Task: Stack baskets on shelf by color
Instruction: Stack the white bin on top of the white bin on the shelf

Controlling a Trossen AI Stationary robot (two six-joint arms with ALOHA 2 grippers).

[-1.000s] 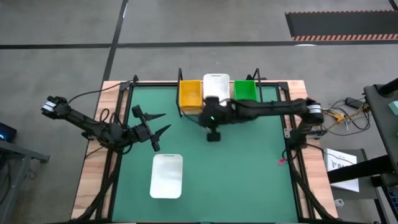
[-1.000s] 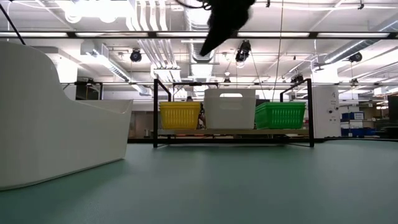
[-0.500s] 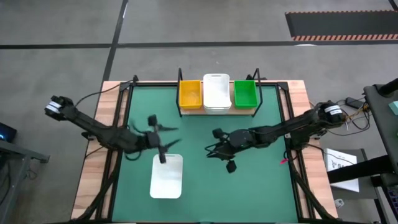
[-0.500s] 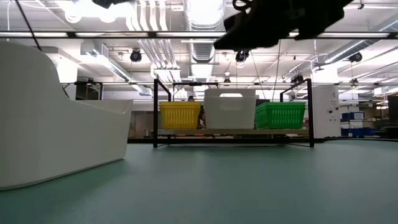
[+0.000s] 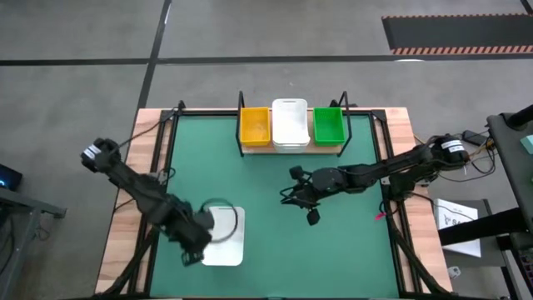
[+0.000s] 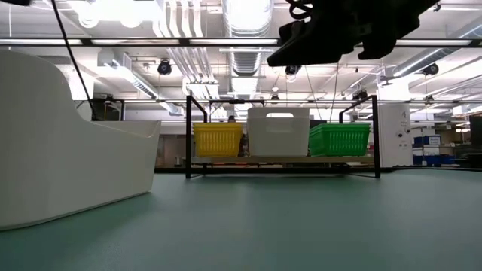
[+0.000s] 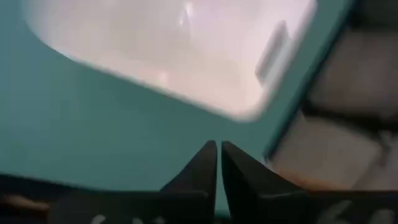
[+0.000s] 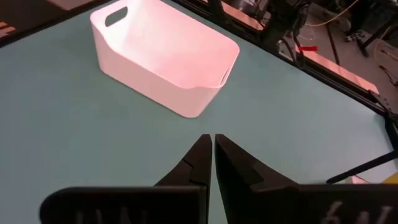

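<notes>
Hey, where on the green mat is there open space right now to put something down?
Open mat: the wide strip between the shelf and the right tool, the right front corner, and the stretch left of the shelf. Crowded: the left front, where the left tool sits by the white basket, and the shelf itself, filled by yellow, white and green baskets.

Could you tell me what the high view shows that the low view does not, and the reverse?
Only the high view shows the whole green table mat, the left gripper beside the loose white plastic basket, and the right gripper over the mat's middle. Only the low view shows the baskets' side walls and the room's ceiling lights behind. Both show the light wooden shelf with black posts carrying the yellow stack, white stack and green stack.
</notes>
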